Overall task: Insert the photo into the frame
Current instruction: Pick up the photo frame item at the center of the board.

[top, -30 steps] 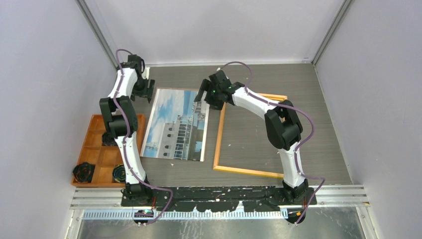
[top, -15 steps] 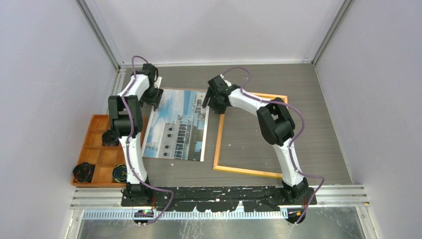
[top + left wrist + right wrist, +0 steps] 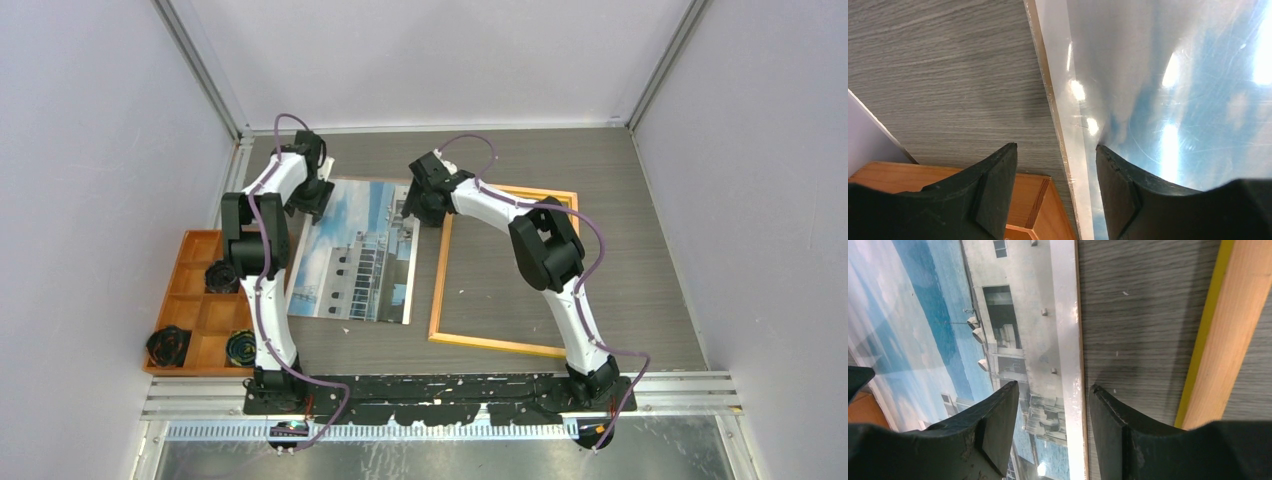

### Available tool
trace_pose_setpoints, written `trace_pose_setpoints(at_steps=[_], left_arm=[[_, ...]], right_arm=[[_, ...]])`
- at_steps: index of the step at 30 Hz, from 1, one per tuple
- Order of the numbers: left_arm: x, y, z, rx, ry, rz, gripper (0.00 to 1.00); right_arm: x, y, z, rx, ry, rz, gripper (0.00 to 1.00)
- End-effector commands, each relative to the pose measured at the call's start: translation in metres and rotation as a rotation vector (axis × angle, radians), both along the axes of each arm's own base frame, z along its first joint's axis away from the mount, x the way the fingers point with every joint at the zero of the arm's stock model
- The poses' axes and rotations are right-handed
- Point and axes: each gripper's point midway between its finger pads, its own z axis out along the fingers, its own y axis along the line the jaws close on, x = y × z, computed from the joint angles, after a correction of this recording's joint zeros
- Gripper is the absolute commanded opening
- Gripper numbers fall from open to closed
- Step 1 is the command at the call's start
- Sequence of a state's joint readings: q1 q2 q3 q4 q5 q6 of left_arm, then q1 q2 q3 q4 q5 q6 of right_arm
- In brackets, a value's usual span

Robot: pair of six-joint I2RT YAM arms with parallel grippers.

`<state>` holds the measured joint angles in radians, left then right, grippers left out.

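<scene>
1. Tray [image 3: 190, 290], orange, far left of the top view. Unmoved; no part in the job.
2. Left claw [image 3: 308, 200]. A second ago it stood up and left, off the print; now it is at the photo's upper left corner. Jaws have narrowed to about half-wide. In the wrist view they straddle the print's left edge without pinching it.
3. Photo [image 3: 355, 255]. Flat, picture up, left of centre, just beside the frame and apart from it. Unmoved.
4. Right claw [image 3: 420, 205]. It has dropped onto the photo's upper right corner. Jaws about half-wide, with the right edge in the gap and nothing gripped.
5. Frame [image 3: 438, 290]. Flat, right of centre, unmoved.

Judgement: both claws are closing for a two-corner pinch. The lift and the carry rightward to the frame have not begun.
</scene>
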<state>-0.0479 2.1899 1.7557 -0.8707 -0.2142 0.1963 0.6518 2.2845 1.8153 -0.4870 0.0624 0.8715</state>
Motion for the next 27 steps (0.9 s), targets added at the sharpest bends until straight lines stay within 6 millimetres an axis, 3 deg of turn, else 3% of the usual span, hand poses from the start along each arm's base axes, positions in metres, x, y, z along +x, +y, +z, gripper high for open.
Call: trace_pose_setpoints(at_steps=[1, 18, 27], left_arm=[[-0.003, -0.005, -0.005, -0.006, 0.003, -0.029, 0.61], [-0.010, -0.009, -0.020, -0.028, 0.054, -0.073, 0.56], [-0.013, -0.010, -0.022, -0.032, 0.064, -0.084, 0.55]], right_arm=[[0.007, 0.019, 0.036, 0.068, -0.068, 0.005, 0.58], [0.000, 0.050, 0.116, 0.322, -0.150, 0.062, 0.56], [-0.012, 0.059, 0.122, 0.413, -0.140, 0.105, 0.57]])
